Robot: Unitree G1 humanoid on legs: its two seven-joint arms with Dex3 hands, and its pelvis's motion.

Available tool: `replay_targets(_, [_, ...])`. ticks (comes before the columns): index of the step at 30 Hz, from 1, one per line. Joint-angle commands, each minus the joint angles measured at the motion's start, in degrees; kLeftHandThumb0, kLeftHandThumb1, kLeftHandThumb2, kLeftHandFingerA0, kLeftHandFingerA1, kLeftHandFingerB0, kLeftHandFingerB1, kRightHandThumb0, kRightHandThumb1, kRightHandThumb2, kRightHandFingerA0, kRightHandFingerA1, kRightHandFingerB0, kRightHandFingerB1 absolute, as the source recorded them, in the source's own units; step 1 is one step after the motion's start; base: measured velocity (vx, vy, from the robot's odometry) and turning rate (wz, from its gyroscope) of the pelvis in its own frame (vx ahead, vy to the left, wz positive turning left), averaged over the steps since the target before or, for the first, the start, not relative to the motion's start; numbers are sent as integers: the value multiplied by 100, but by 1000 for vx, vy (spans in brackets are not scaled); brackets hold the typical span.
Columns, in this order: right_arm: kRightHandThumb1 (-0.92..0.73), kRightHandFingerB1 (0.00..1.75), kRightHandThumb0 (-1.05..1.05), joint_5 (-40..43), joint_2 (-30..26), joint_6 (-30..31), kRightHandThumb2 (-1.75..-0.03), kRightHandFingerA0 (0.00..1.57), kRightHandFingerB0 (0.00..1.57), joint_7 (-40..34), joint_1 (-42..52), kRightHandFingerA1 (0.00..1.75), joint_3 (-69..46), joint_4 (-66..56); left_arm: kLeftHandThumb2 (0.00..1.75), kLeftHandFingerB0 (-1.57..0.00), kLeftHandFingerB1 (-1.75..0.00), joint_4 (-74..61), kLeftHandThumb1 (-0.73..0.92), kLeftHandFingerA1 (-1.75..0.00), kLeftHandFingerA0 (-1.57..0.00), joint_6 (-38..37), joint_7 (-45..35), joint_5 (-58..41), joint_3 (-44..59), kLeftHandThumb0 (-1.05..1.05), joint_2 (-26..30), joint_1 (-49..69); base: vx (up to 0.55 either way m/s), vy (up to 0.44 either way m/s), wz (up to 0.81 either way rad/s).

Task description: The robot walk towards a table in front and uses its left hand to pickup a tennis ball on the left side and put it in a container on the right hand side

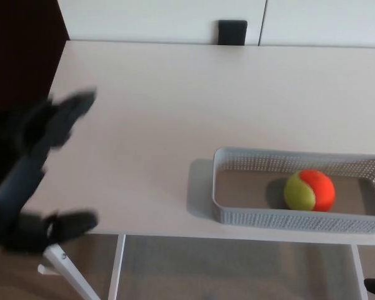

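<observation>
Your left robot hand (pixel 42 134), blurred, spreads wide and empty over the desk (pixel 150 125) edge; the tennis ball (pixel 309 190) lies inside the grey container (pixel 281 219).

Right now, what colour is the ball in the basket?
The ball is half yellow-green, half orange; the head view shows it lying in the grey basket.

Plain indoor room, office-like or a test space; which of the two cannot be told. Evidence: a bare white desk (pixel 144 125) on white metal legs (pixel 69 269), reaching under the left hand (pixel 47 128). White wall panels (pixel 162 19) stand beyond the hand, across the desk. A small black fitting (pixel 232 32) sits against them. Brown floor (pixel 12 278) shows below the hand.
</observation>
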Motion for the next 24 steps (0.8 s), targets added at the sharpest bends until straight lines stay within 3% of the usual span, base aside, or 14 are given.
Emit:
replay_targets(1, [-56, 38, -46, 108, -136, -456, -56, 52, 31, 19, 575, 51, -212, 410, 59, -14, -26, 2602, 58, -35, -19, -4760, -395, -4095, 2290, -82, -199, 4053, 0, 0, 0])
replay_targets(2, [-56, 38, -46, 100, -133, -484, -56, 52, 31, 13, 579, 51, -208, 451, 59, -14, -26, 2666, 58, -35, -19, -4819, -324, -3988, 2222, -82, -154, 4124, 0, 0, 0])
replay_targets(3, [-55, 38, -47, 102, -123, -478, -56, 53, 32, -2, 588, 52, -211, 470, 88, 0, -49, 2815, 20, -50, -1, -4914, -171, -3733, 2101, -38, -82, 4206, 0, 0, 0])
replay_targets(4, [-55, 38, -47, 106, -112, -465, -56, 53, 32, -18, 597, 52, -216, 485, 88, 0, -49, 2987, 20, -50, -1, -5018, -2, -3443, 1972, -38, -6, 4287, 0, 0, 0])
replay_targets(5, [-55, 39, -47, 146, -105, -465, -56, 52, 32, 16, 611, 52, -249, 511, 83, -9, -36, 3144, 48, -44, -14, -5020, 30, -3327, 1839, -83, 39, 4306, 0, 0, 0])
replay_targets(12, [-57, 38, -45, 180, -139, -405, -57, 50, 32, 16, 656, 51, -283, 391, 85, -13, -37, 3676, 48, -45, -22, -4852, 433, -2584, 1377, -83, 238, 4091, 0, 0, 0])
replay_targets(13, [-57, 38, -44, 167, -159, -402, -57, 50, 32, 11, 640, 51, -277, 397, 59, -26, -29, 3750, 57, -37, -32, -4754, 508, -2426, 1298, -84, 272, 4005, 0, 0, 0])
replay_targets(14, [-57, 38, -44, 163, -164, -390, -57, 51, 32, 8, 626, 51, -276, 398, 88, -20, -41, 3925, 42, -57, -40, -4684, 478, -2394, 1191, -70, 323, 3850, 0, 0, 0])
replay_targets(17, [-57, 38, -45, 136, -182, -366, -57, 52, 32, -25, 565, 51, -267, 429, 89, -22, -43, 4685, 46, -56, -38, -4283, 645, -1898, 821, -72, 501, 3152, 0, 0, 0])
replay_targets(18, [-56, 38, -46, 133, -187, -374, -57, 52, 32, -28, 543, 52, -268, 452, 59, -33, -33, 4962, 61, -43, -36, -4073, 731, -1739, 719, -76, 500, 2900, 0, 0, 0])
replay_targets(22, [-55, 40, -46, 154, -168, -402, -56, 54, 33, -26, 525, 54, -296, 506, 60, -21, -29, 6037, 61, -39, -26, -3080, 1358, -859, 291, -78, 560, 1878, 0, 0, 0])
replay_targets(24, [-55, 40, -46, 123, -163, -474, -57, 54, 34, -51, 565, 53, -282, 540, 58, -15, -28, 6821, 60, -39, -19, -2366, 1717, -398, -39, -68, 603, 1101, 0, 0, 0])
